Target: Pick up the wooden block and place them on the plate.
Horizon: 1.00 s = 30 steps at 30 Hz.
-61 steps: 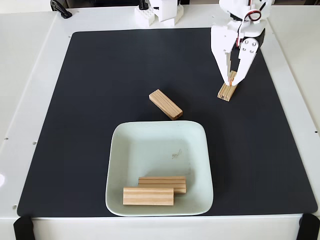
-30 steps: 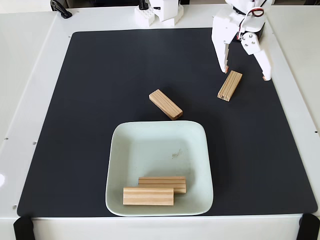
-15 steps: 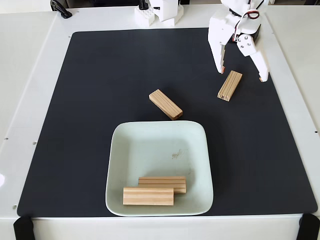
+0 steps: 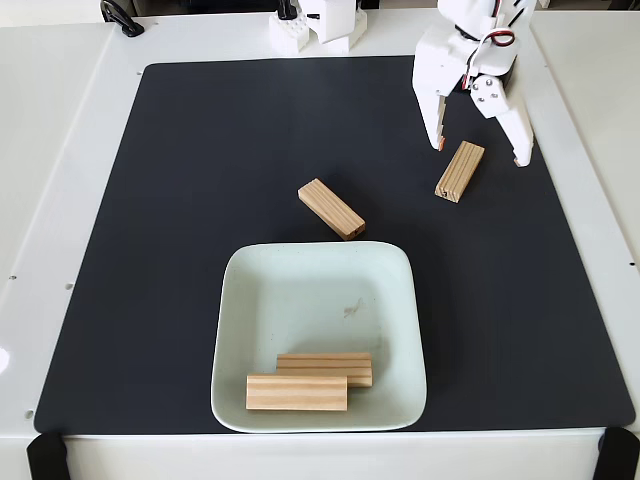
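Note:
In the fixed view a pale mint square plate sits at the front centre of the black mat. Two wooden blocks lie in it near its front rim, one in front of the other. A third block lies on the mat just behind the plate. A fourth block lies tilted at the right rear. My white gripper is open, its two fingers straddling the far end of that fourth block without gripping it.
The black mat covers most of the white table. White arm base parts stand at the rear edge, and a black cable lies at the rear left.
Two seconds ago the fingers were closed on the right rear block's far end. They have since spread wide, and the gripper has shifted slightly left; the block stayed put.

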### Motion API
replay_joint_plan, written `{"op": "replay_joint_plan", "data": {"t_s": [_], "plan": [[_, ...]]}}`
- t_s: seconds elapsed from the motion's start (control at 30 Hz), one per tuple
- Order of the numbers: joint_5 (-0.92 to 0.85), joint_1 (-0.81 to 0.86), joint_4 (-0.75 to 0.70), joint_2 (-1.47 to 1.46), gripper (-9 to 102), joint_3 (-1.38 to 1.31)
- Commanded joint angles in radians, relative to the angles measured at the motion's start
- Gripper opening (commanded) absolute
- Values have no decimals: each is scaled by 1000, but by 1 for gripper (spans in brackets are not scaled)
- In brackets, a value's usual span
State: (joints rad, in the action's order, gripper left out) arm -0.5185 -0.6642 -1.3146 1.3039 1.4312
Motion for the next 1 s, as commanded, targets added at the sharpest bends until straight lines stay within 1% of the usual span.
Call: {"op": "replay_joint_plan", "data": {"t_s": [0.0,0.47,0.67,0.97], "plan": [[-6,6,8,8,42,-3],[-6,25,11,-75,42,-15],[-6,25,80,-77,42,-3],[-8,14,80,-77,42,-3]]}}
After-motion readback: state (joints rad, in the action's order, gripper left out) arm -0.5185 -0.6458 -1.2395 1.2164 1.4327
